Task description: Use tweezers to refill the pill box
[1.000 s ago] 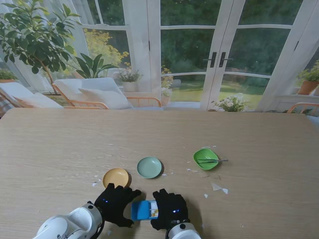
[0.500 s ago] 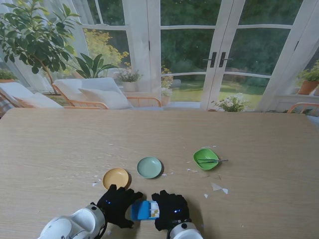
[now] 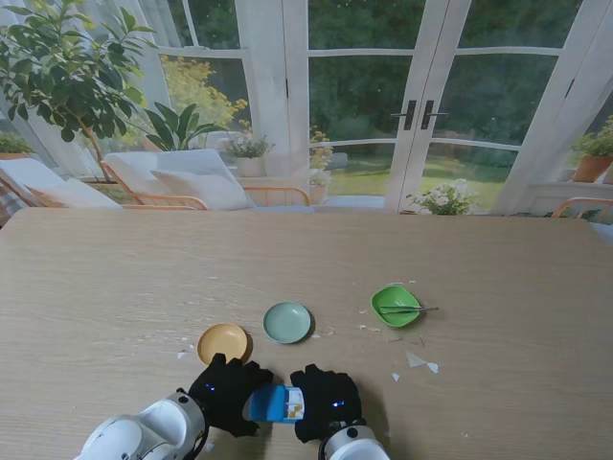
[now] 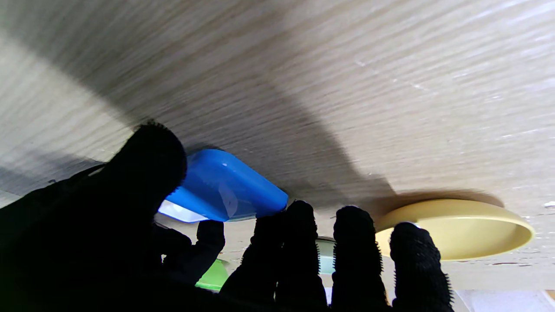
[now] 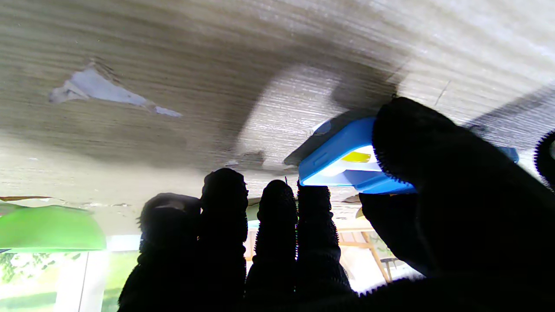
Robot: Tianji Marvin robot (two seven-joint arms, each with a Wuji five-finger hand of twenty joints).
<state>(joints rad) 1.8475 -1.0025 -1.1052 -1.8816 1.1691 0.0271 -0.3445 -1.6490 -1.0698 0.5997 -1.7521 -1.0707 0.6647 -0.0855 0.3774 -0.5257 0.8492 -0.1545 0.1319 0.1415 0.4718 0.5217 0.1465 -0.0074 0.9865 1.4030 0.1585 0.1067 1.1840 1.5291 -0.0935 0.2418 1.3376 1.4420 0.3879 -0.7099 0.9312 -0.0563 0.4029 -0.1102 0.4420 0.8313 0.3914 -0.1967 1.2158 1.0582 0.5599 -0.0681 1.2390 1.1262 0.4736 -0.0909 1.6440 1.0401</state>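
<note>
Meanwhile, the left robot hand has crept a little closer in over the last second, its fingers now curled against the left end of the blue pill box, with the thumb pressed on one face. The box sits between both palms at the near edge of the tabletop, close to me. The right robot hand clamps the box's other end, where yellow pills show in the open white compartments. So the box looks braced from both sides, though for what I cannot tell from here, and yellow pills are already in it.

Farther from me, left to right, lie the yellow dish, the pale green dish and the bright green dish, with the tweezers resting across its rim, untouched and well apart from either palm. Torn white scraps litter the wood between the right robot hand and the tweezers; nothing else blocks that reach.
</note>
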